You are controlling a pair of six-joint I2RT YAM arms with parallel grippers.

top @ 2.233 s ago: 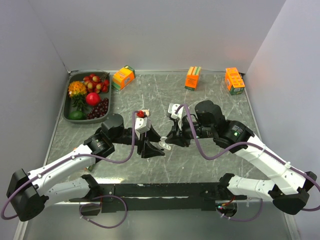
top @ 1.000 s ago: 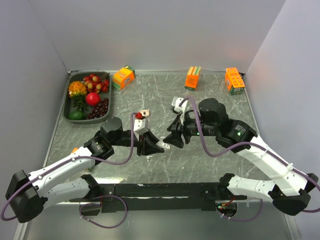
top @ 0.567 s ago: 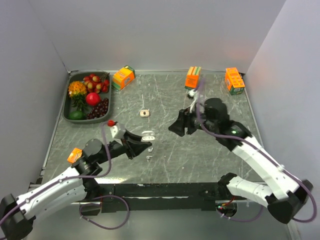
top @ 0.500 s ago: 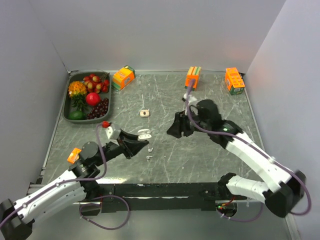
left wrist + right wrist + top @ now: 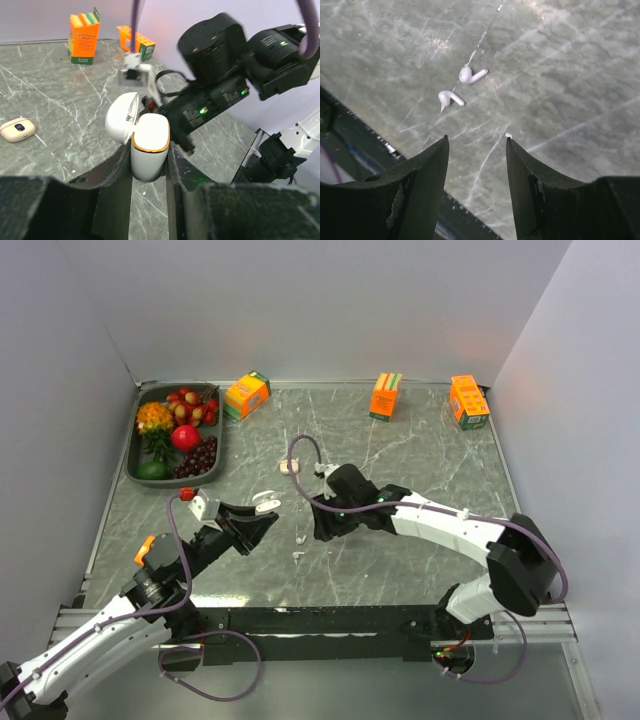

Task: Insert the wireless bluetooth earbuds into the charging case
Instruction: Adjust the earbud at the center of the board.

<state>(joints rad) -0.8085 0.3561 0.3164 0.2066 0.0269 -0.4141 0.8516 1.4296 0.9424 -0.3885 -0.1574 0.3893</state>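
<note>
My left gripper [image 5: 262, 518] is shut on a white case [image 5: 149, 145] with a gold rim and its lid open, held above the table; it also shows in the top view [image 5: 265, 500]. Two tiny white earbuds [image 5: 472, 75] [image 5: 450, 97] lie loose on the marble, also seen in the top view [image 5: 299, 540]. My right gripper [image 5: 476, 142] is open and empty, low over the table just short of them. A small tan charging case [image 5: 290, 467] with a dark spot lies shut behind both grippers; it also shows in the left wrist view [image 5: 17, 129].
A dark tray [image 5: 133, 445] of fruit stands at the far left. Three orange cartons [image 5: 247, 394] [image 5: 385, 395] [image 5: 468, 401] stand along the back wall. The right arm [image 5: 225, 75] is close in front of the left gripper. The table's near edge rail lies just past the earbuds.
My left arm has drawn back toward the near left with the white case. My right arm came down to the earbuds. The earbuds have come into view.
</note>
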